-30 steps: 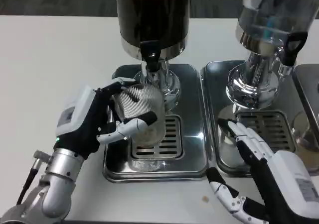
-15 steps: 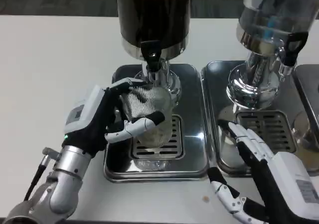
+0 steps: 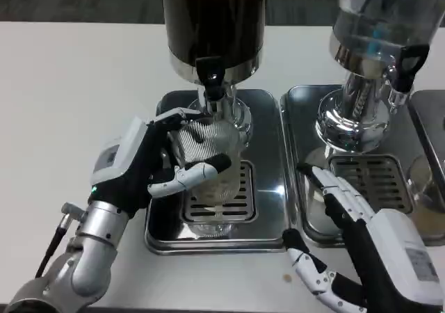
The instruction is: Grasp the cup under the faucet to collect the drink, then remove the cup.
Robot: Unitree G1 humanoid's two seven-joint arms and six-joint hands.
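One hand does the work: your left hand (image 3: pixel 142 167) grips the clear cup (image 3: pixel 208 161) on the drip tray (image 3: pixel 268 219), just below the dark dispenser's faucet (image 3: pixel 211 76). Your right hand (image 3: pixel 361 233) waits open, near right. Filling comes next, so something must open that faucet.

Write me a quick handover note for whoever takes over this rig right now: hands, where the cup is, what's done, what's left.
Left hand: grips the clear ribbed plastic cup from its left side.
Right hand: holds nothing, fingers apart, over the front of the right steel drip tray.
Cup: upright over the slotted grate of the left steel drip tray, below the black faucet of the dark drink dispenser.
Done: cup grasped and placed under the faucet.
Left: collect the drink, then remove the cup. No flow visible.
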